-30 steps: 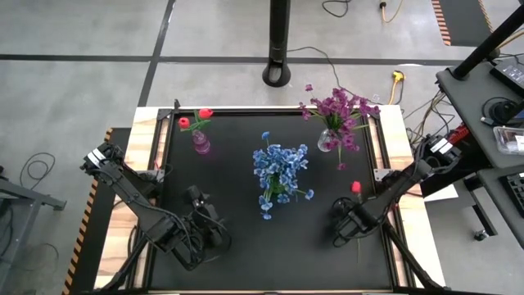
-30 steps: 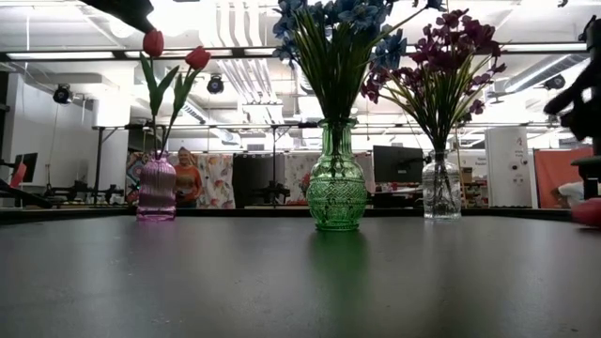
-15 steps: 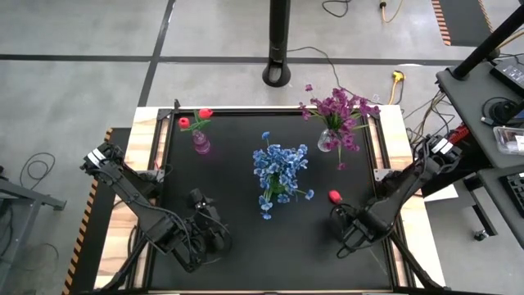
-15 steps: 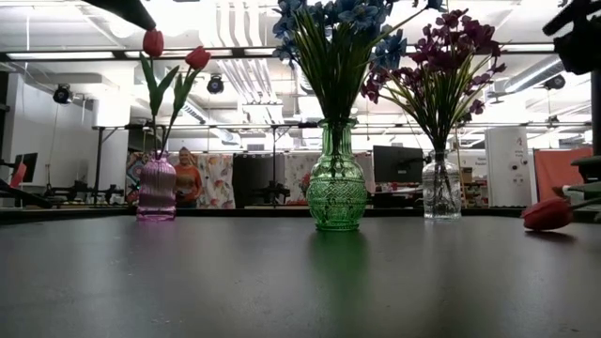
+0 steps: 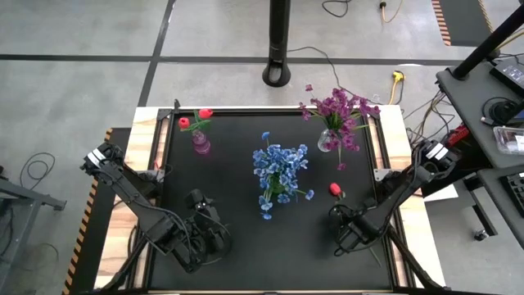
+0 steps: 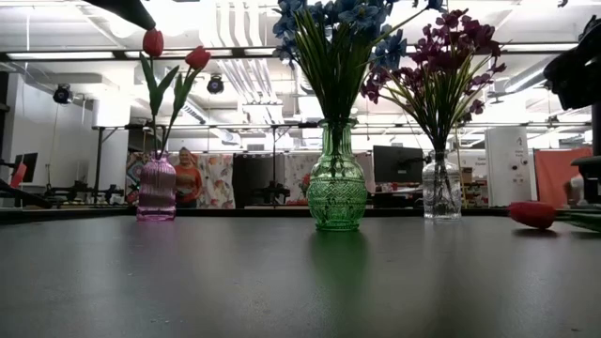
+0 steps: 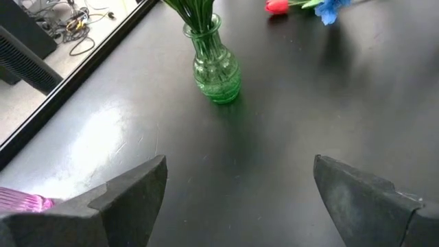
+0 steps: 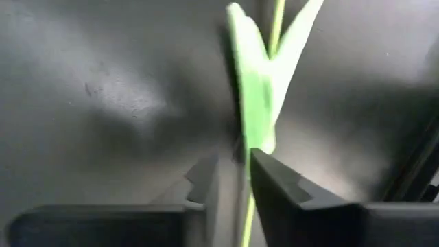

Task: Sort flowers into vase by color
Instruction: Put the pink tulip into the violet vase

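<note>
One red tulip lies on the black table, its bud (image 5: 334, 190) (image 6: 532, 214) on the tabletop near the right side. Its green stem (image 8: 245, 206) runs back between the fingers of my right gripper (image 5: 348, 228) (image 8: 234, 182), which points down and stands only slightly open. The leaves (image 8: 257, 103) fan out just beyond the fingertips. My left gripper (image 5: 203, 205) (image 7: 240, 185) hangs wide open over the near left, holding nothing. A pink vase (image 5: 201, 146) holds two red tulips, a green vase (image 5: 278, 168) the blue flowers, and a clear vase (image 5: 327, 139) the purple sprays. My right gripper's fingers (image 8: 274, 189) stand a little apart on either side of the tulip's stem (image 8: 245, 199), below the leaves. They come from above and lie across the stem. The stem runs close by one finger; whether it touches, I cannot tell. The tulip lies on the table.
The three vases stand in a row across the far half of the table (image 5: 246, 246); the near half between the arms holds nothing but the tulip. A wooden rim (image 5: 393, 164) frames the table. A black pole base (image 5: 278, 74) stands on the floor behind.
The tulip has turned about on the table: its bud has swung toward the table's left, from beside the right rim to a spot nearer the blue flowers, and now rests on the tabletop. My right gripper has shifted slightly toward the near edge at the stem.
</note>
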Tool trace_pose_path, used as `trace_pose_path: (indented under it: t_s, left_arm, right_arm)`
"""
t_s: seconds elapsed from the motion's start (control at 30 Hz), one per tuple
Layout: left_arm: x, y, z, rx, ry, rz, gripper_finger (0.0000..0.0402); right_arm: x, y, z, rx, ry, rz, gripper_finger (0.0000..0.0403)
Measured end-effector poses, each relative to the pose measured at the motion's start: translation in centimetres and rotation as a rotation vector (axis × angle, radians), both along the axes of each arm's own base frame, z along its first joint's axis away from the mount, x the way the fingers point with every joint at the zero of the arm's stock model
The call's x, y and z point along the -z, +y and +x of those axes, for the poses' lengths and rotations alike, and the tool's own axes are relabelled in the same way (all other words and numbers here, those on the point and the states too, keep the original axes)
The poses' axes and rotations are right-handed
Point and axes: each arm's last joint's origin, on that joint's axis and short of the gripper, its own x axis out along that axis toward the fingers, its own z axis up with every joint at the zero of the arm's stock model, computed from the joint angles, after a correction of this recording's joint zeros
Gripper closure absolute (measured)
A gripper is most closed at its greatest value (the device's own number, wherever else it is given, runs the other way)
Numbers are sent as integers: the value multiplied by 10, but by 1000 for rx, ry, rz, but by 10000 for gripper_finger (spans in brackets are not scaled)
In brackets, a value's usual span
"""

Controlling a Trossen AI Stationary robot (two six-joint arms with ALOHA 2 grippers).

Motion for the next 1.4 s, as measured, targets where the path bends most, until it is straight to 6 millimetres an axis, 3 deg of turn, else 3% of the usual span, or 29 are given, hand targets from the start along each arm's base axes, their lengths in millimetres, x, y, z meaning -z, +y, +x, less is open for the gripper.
trace_pose_path:
  t_s: [0.27,0.5,0.7,1.0,1.2,1.4]
  left_arm:
    - [0,0,0,8,3,15,54]
    - [0,0,0,9,3,17,54]
    - [0,-1,1,6,-17,13,54]
    - [-2,-5,4,7,-71,-25,54]
    - [-2,-10,1,11,-69,-71,54]
    - [9,-27,-2,45,-71,-84,54]
  right_arm:
    - [9,-14,-5,12,25,-81,204]
    - [24,-21,-2,-22,-14,-28,186]
    - [26,-22,-1,-49,-20,-21,228]
    - [27,-20,3,-116,-50,-13,382]
    - [22,-19,2,-170,-48,-2,385]
    - [-13,6,5,-398,-153,153,385]
